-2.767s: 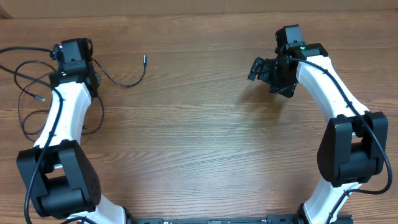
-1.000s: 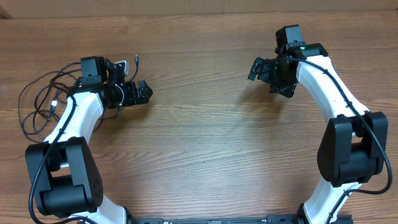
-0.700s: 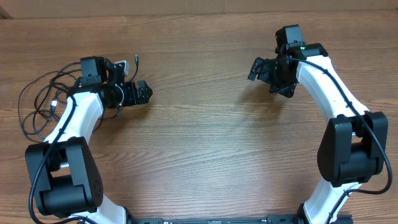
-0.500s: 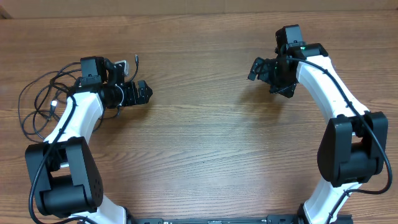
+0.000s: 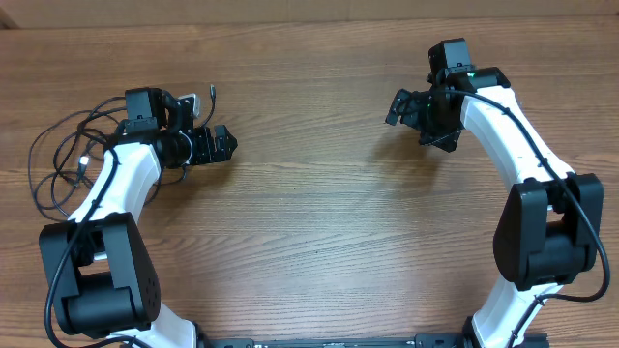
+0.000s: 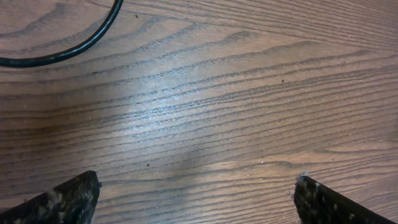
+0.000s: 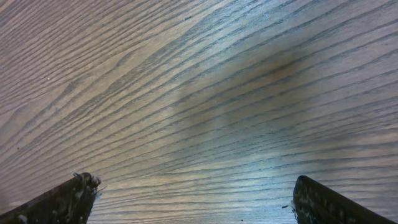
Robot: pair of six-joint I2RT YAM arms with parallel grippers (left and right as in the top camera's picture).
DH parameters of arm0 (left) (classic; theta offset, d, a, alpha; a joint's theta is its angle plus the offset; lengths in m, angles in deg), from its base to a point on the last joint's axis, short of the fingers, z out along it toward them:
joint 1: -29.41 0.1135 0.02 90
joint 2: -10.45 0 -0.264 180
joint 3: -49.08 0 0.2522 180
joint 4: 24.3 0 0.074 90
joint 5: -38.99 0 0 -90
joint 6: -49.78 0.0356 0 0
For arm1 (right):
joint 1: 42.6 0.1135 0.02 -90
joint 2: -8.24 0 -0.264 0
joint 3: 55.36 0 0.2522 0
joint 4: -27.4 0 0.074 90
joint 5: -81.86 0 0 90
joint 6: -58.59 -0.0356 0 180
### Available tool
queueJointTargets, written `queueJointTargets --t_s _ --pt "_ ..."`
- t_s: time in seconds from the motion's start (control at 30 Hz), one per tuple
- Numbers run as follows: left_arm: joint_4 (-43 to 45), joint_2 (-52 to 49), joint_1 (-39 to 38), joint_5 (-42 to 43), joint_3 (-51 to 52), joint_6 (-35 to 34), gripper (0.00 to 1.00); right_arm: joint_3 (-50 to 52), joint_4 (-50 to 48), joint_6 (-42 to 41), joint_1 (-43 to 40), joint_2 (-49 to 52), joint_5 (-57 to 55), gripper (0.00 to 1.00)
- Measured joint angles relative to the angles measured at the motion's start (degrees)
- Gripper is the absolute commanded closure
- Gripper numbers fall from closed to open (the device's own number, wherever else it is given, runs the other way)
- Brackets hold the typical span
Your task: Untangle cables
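Note:
The cables [image 5: 58, 159] are thin black cords lying in loose overlapping loops at the table's far left, one with a silvery tip [image 5: 85, 162]. One small plug end [image 5: 211, 94] lies just beyond my left gripper [image 5: 205, 124]. That gripper points right, open and empty, with the loops behind it. In the left wrist view a curved stretch of cable [image 6: 87, 43] crosses the top left corner, far from the open left gripper [image 6: 196, 205]. My right gripper [image 5: 416, 118] hangs open over bare wood at the far right; the right gripper [image 7: 196, 205] holds nothing.
The wooden table [image 5: 309, 222] spans the whole view. Both white arms rise from bases at the front edge, each carrying its own thicker black wire. The cable loops reach close to the table's left edge.
Since the earliest frame my left gripper has swung right, out from over the loops, and the cables lie bunched differently. Nothing has moved over the last second.

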Motion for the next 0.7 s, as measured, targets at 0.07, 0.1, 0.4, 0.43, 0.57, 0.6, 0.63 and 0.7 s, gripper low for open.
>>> queueJointTargets --t_s 0.07,0.1,0.4,0.43,0.57,0.6,0.63,0.7 --pt "0.0 0.0 0.0 0.0 0.0 0.0 0.00 0.0 0.0 0.0 0.0 0.0 0.0 0.00" --pt "0.0 0.0 0.0 0.0 0.0 0.0 0.00 0.0 0.0 0.0 0.0 0.0 0.0 0.00" --pt "0.0 0.0 0.0 -0.5 0.0 0.0 0.00 0.0 0.0 0.0 0.0 0.0 0.0 0.00" --pt "0.0 0.0 0.0 -0.8 0.0 0.0 0.00 0.0 0.0 0.0 0.0 0.0 0.0 0.00" --pt "0.0 0.0 -0.1 -2.8 0.0 0.0 0.01 0.0 0.0 0.0 0.0 0.0 0.0 0.00" --pt "0.0 0.1 -0.1 -3.3 0.0 0.0 0.00 0.0 0.0 0.0 0.0 0.0 0.0 0.00" --pt "0.0 0.3 -0.2 -3.7 0.0 0.0 0.00 0.0 0.0 0.0 0.0 0.0 0.0 0.00" --pt "-0.1 2.3 -0.7 -4.5 0.4 0.0 0.00 0.0 0.0 0.0 0.0 0.0 0.0 0.00"
